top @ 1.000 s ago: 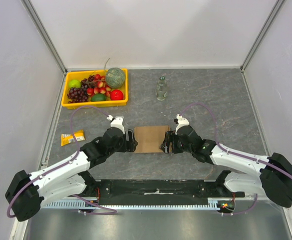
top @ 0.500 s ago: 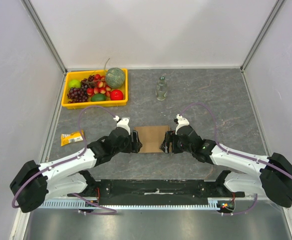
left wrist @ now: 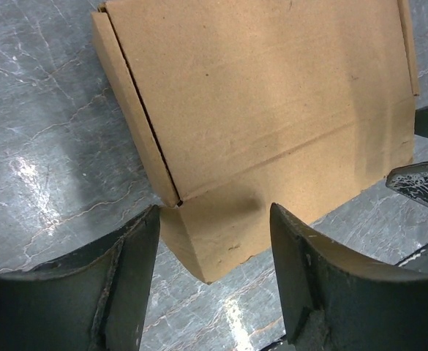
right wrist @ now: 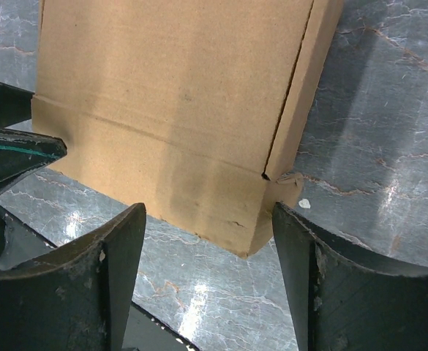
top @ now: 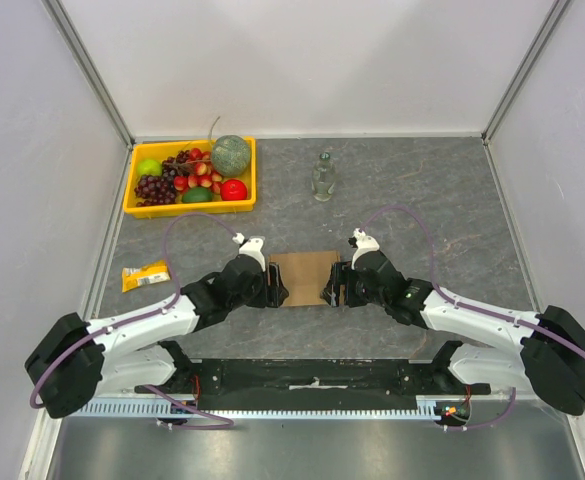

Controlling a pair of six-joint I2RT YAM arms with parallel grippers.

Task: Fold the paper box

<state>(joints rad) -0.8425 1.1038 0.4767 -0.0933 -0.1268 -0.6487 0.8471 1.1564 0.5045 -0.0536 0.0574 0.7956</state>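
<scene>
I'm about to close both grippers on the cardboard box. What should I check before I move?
1. Paper box lying flat, top panel down: ok.
2. Left gripper jaws open, with one near corner of the box between them: ok.
3. Right gripper jaws open, with the other near corner between them: ok.
4. Fingers clear of the cardboard on both sides: cannot tell.
5. Glass bottle and yellow fruit tray well apart from the box: ok.
</scene>
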